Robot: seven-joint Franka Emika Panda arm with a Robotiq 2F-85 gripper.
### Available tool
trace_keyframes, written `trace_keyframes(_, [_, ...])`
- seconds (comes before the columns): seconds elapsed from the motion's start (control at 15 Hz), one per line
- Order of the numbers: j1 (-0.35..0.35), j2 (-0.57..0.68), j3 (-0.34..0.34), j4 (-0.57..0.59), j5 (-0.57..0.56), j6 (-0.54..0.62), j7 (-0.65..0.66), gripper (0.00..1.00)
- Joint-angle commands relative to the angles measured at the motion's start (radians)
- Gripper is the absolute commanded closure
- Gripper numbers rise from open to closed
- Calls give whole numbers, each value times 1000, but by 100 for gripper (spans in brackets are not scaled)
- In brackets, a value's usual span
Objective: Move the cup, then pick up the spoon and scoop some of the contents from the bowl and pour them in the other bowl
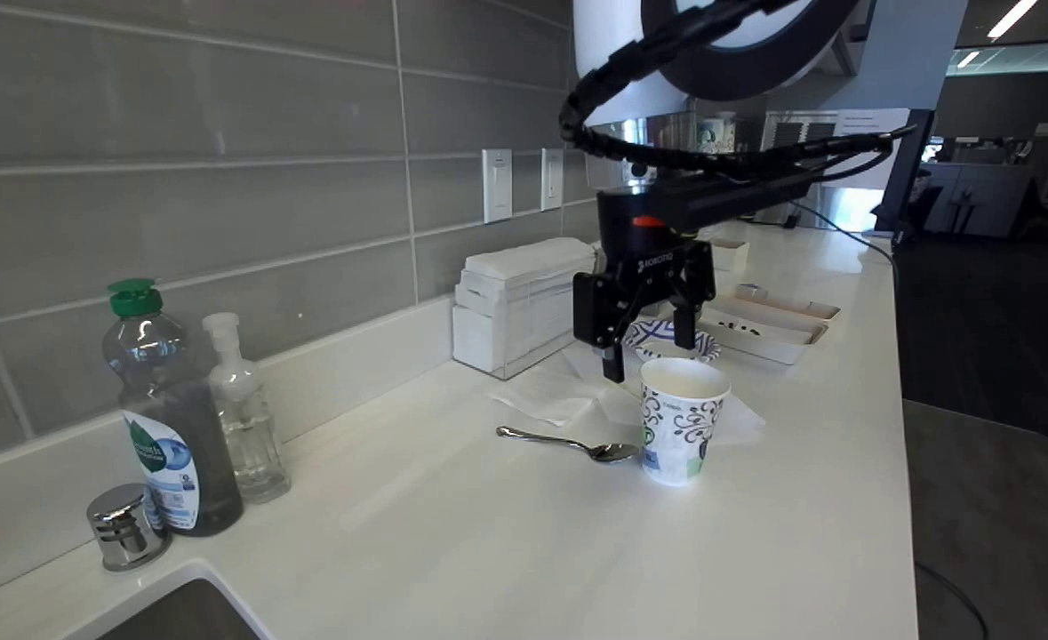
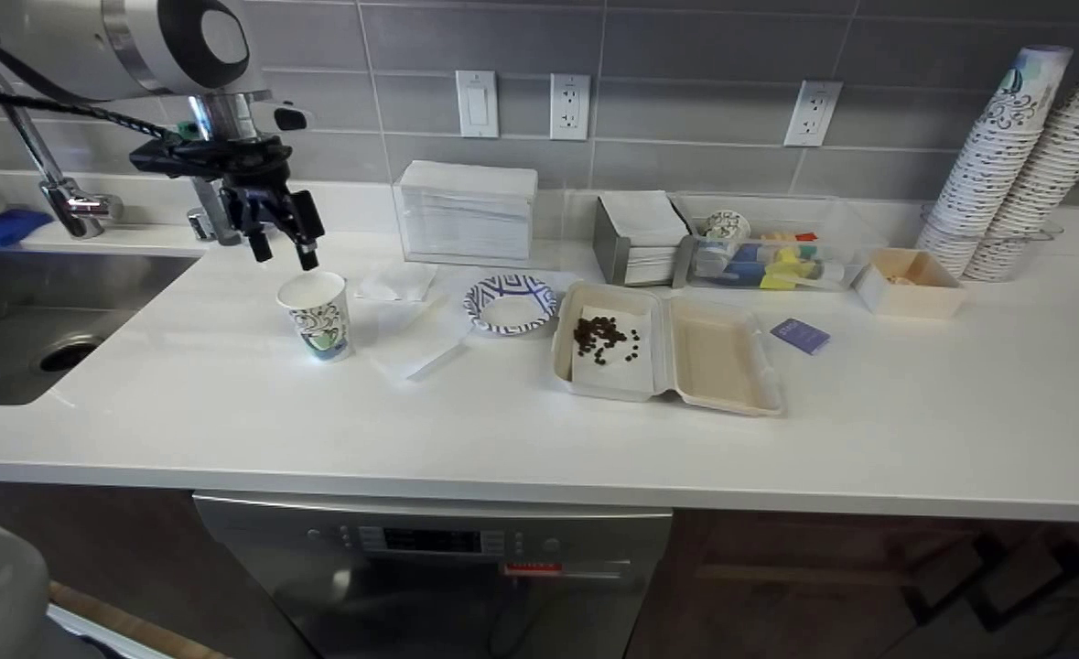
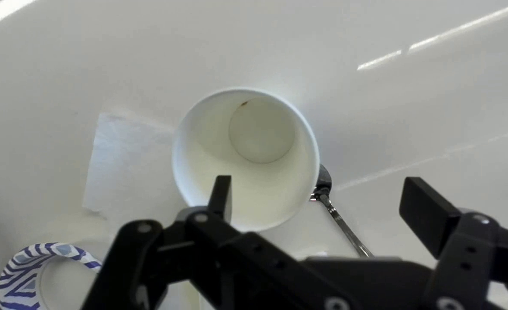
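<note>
Wrist view, far left: one bowl (image 3: 19, 275), blue-and-white patterned rim, partly out of view. Next: one white paper sheet (image 3: 124, 168), flat, partly behind the cup (image 3: 247, 165).

Cup: stands upright on the counter (image 3: 378, 116), mouth up, long axis vertical; it lies below the claw (image 3: 316, 189), off to the bowl's side of the gap and toward the counter's front edge.

Claw: fingers (image 3: 221, 196) well apart, nothing gripped. One overhangs the lower stretch of the cup's rim; I see no contact. The gap sits over the spoon (image 3: 342, 219), whose head is half hidden by the cup's rim and whose handle slants away under the claw's body. Far right: the second finger (image 3: 428, 213), over the counter.

Judgement from where I stand: moving the cup comes first, and turns on that sideways offset. The claw would need to shift toward the cup and sink; squeezing where it stands would probably miss the cup or only brush its rim.

Cup, description: white paper, narrowing toward the base. Interior plain white, one small brown speck (image 3: 244, 103) at the edge of its floor. Outside, in both exterior views, dark curling scrollwork with touches of blue and green lower down. Likely light and easily tipped.
</note>
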Motion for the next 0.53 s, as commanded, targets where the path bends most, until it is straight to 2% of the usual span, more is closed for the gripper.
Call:
trace_keyframes(0.0, [9, 6, -2, -41, -38, 96, 100, 11])
trace_keyframes(0.13, [9, 13, -5, -56, -48, 131, 124, 22])
trace_keyframes(0.33, [9, 20, -9, -79, -56, 165, 144, 24])
trace_keyframes(0.4, [9, 20, -10, -85, -58, 171, 147, 40])
trace_keyframes(0.47, [9, 18, -11, -92, -64, 176, 152, 49])
